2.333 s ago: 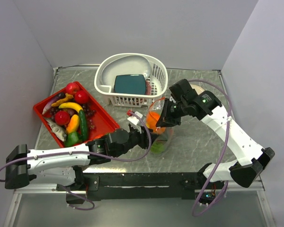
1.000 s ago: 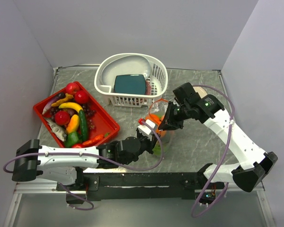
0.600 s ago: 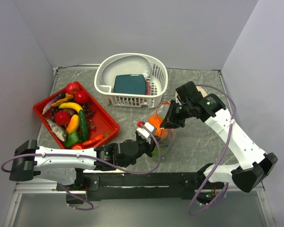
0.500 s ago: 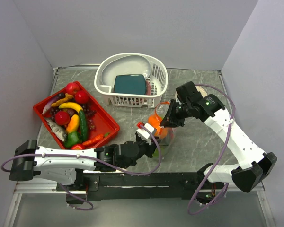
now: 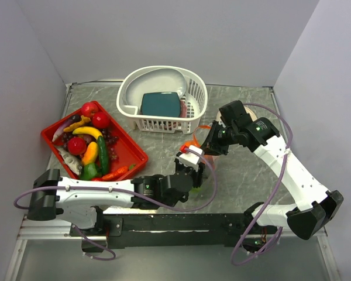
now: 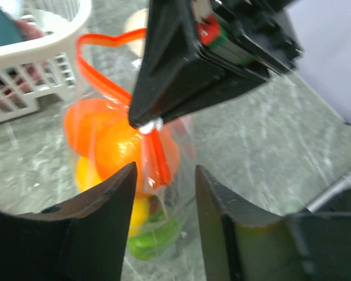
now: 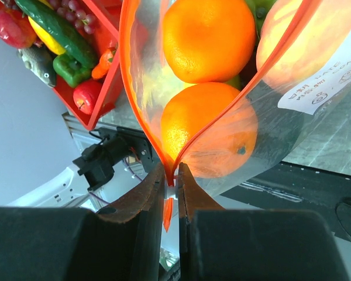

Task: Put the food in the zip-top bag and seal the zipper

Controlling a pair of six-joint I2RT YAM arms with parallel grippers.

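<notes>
Swung in close to the bag (image 6: 128,172), left fingers (image 6: 93,222) spread facing it; zipper (image 6: 158,155) running straight away ahead, its near end clenched between the right fingers (image 7: 140,222).

White link shells on left arm (image 5: 88,192) and right arm (image 5: 295,172), black joint housings (image 5: 164,186), thin purple cables (image 5: 273,196) looping alongside each arm, matte black tapered fingers (image 6: 88,234)

My table (image 5: 245,175) is grey marbled stone. A red tray (image 5: 127,151) sits on its left side and a white slotted basket (image 5: 164,124) at the back middle. Nearer me, apart from both, the zip-top bag (image 6: 114,175) seems to rest its bottom on the table. A pale round thing (image 5: 246,107) lies right of the basket, mostly hidden.
</notes>
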